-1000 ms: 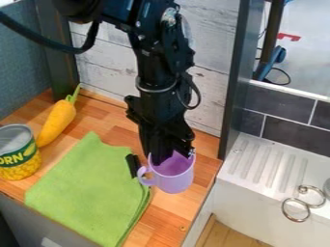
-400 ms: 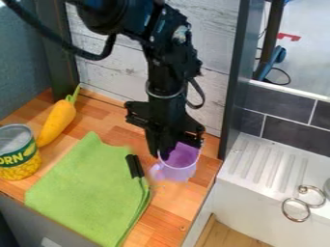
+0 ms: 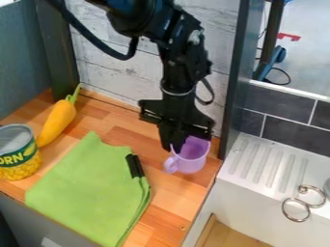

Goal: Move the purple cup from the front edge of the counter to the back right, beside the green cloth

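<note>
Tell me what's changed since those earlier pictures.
The gripper and the purple cup it holds moved together toward the white sink and the back wall. Nothing was let go. The green cloth, black handles, carrot and can stayed put.

One each: mug (image 3: 189, 163), cloth (image 3: 89, 190), can (image 3: 18, 153), carrot (image 3: 57, 121); two rings (image 3: 296, 221)

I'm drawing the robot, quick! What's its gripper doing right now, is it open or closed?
Gripper: closed on the purple cup, holding it by the rim.
</note>
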You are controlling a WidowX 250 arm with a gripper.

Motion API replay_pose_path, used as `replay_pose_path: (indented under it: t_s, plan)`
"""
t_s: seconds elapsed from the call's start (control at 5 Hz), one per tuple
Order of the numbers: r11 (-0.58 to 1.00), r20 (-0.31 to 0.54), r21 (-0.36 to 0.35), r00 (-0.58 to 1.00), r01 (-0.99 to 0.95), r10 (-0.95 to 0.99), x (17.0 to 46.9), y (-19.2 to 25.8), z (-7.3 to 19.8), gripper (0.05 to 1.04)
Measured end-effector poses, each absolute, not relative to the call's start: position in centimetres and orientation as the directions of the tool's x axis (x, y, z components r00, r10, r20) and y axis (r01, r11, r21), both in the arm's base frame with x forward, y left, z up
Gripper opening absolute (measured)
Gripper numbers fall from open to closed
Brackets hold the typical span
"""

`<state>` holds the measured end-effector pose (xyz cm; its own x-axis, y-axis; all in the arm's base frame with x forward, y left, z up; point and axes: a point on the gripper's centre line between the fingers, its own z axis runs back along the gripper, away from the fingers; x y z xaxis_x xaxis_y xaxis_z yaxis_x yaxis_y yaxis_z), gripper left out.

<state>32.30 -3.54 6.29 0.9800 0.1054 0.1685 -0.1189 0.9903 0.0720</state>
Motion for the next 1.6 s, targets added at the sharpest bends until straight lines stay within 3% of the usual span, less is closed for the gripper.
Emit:
replay_pose_path:
  t_s: [0.4,0.6,0.8,1.2,1.4,1.6]
  plan:
    - [0.981,0.134,0.096,0.979,-0.170,0.156,33.2,-3.0,4.1,0.088]
    - [0.981,0.138,0.071,0.976,-0.178,0.167,33.4,-3.4,3.8,0.117]
    - [0.988,0.123,0.021,0.981,-0.153,0.149,33.3,-3.8,3.5,0.323]
    - [0.974,0.157,0.018,0.963,-0.225,0.219,32.9,-3.1,6.3,0.874]
    - [0.968,0.158,0.021,0.957,-0.249,0.243,32.3,-2.4,7.3,1.007]
    - [0.970,0.181,0.055,0.958,-0.235,0.222,30.3,-1.4,10.4,1.002]
